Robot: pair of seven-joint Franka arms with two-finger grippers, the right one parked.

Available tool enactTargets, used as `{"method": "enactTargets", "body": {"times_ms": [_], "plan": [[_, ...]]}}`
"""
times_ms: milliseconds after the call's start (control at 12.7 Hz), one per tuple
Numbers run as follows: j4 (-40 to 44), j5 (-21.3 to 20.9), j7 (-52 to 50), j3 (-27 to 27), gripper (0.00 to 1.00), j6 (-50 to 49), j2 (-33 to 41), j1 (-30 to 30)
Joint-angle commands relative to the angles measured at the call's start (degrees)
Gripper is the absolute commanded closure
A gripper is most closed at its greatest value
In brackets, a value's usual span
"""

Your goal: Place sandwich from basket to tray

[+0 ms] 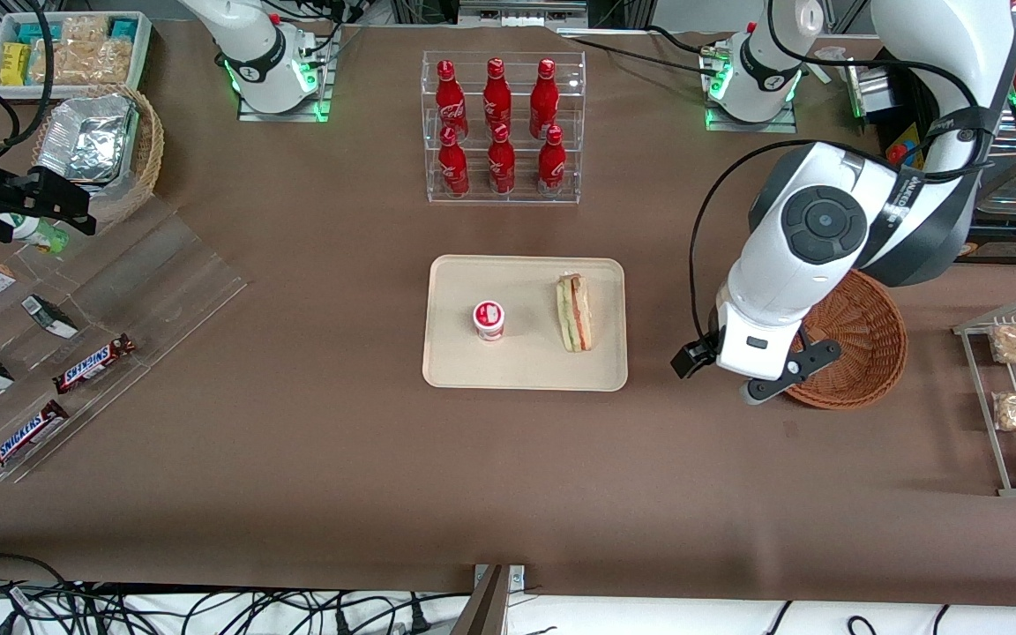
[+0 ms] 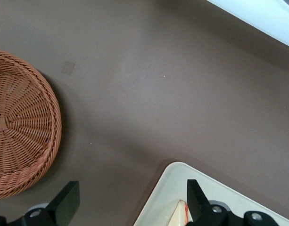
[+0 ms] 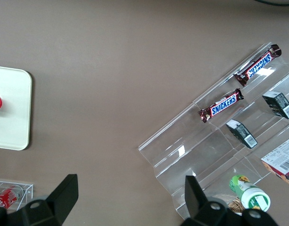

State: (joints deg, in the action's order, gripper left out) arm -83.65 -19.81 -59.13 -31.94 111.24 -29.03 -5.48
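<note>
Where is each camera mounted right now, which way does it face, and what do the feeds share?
Front view: high in front of the table, looking down; shows both arms, the gripper above bare table between the tray and the basket, and the sandwich on the tray.
Left wrist view: on the working arm, facing down; its open fingers frame table, basket and tray corner.
Right wrist view: on the parked arm, facing down at the candy shelf.
Shared: all three show the tray.

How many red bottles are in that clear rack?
6. Three stand on the clear rack's upper step, three on the lower step nearer the tray. None look hidden. The open pincer hangs between basket and tray.
</note>
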Motion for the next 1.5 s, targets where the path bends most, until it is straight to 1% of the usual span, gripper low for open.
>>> {"method": "enactTargets", "body": {"times_ms": [0, 79, 157, 394, 630, 787, 945, 1102, 1260, 1339, 1417], "plan": [[-0.2, 1.4, 0.7, -0.5, 0.0, -2.3, 1.7, -1.5], [-0.4, 2.5, 0.9, -0.1, 0.0, -2.3, 3.3, -1.6], [-0.8, 3.9, 3.4, 0.4, 0.0, -2.5, 4.4, -1.8], [-1.3, 8.8, 12.8, 4.1, 0.0, -6.6, 8.5, -1.9], [-1.3, 12.8, 24.7, 9.6, 0.0, -12.5, 12.8, -1.4], [-1.3, 16.8, 34.6, 14.3, 0.0, -16.0, 15.6, -0.9], [-1.3, 18.7, 44.5, 18.6, 0.0, -19.2, 17.9, 0.0], [-1.3, 20.7, 51.6, 22.4, 0.0, -20.9, 19.8, 1.6], [-2.3, 20.9, 56.5, 23.7, 0.0, -22.8, 21.9, 2.3], [-2.8, 22.0, 58.1, 23.9, 0.0, -22.8, 22.8, 2.6], [-3.2, 22.1, 58.2, 23.9, 0.0, -22.8, 23.0, 2.7]]}}
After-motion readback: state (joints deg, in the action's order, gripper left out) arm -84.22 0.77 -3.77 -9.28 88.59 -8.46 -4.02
